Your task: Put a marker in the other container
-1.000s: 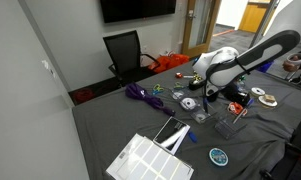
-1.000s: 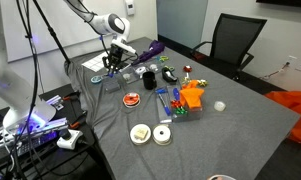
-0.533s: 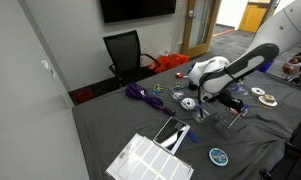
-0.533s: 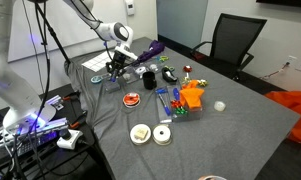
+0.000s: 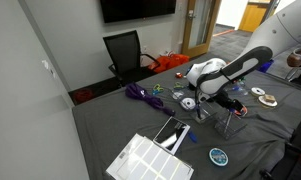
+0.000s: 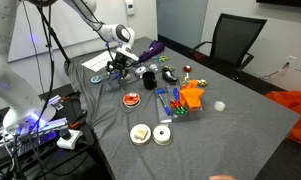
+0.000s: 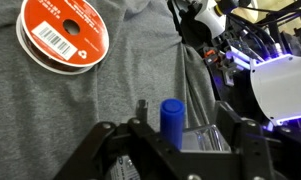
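In the wrist view a blue marker [image 7: 172,120] stands upright between my fingers, close to the left one, beside the wall of a clear container [image 7: 203,128]. My gripper [image 7: 185,135] is open, with its fingers wide apart around both. In both exterior views the gripper [image 5: 212,104] [image 6: 117,71] hangs low over the grey cloth at the clear container [image 5: 228,123]. A black cup [image 6: 148,78] stands nearby. More blue markers [image 6: 164,101] lie in the middle of the table.
A red tape roll [image 7: 62,38] [image 6: 132,99] lies close to the gripper. Also on the table are a purple object [image 5: 140,94] [image 6: 150,48], an orange object [image 6: 193,95], white tape rolls [image 6: 140,132] and a white gridded sheet [image 5: 150,160]. A black chair [image 5: 123,50] stands behind.
The arm has lowered the gripper toward the clear container. The other things on the table have not moved.
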Controlling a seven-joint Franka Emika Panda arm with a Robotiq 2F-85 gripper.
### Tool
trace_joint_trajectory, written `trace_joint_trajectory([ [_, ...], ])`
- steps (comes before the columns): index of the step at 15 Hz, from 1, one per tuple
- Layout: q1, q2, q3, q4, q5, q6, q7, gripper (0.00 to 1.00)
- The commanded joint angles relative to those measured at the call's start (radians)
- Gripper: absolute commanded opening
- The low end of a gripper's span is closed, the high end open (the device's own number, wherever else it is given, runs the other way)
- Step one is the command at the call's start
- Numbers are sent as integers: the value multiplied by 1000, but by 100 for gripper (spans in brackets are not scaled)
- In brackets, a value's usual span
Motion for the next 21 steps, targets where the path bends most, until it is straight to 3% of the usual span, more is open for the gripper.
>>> trace_joint_trajectory([
  [1, -14, -50, 10, -36, -12, 7, 1, 98],
  [5, -21, -163, 7, -138, -52, 45, 4, 100],
  [7, -33, -238, 4, -213, -87, 119, 10, 100],
  [13, -123, -464, -58, -502, -217, 543, -44, 100],
  [15, -208, -518, -60, -577, -237, 691, -120, 100],
  [21, -322, -578, -211, -723, -81, 1096, -533, 100],
])
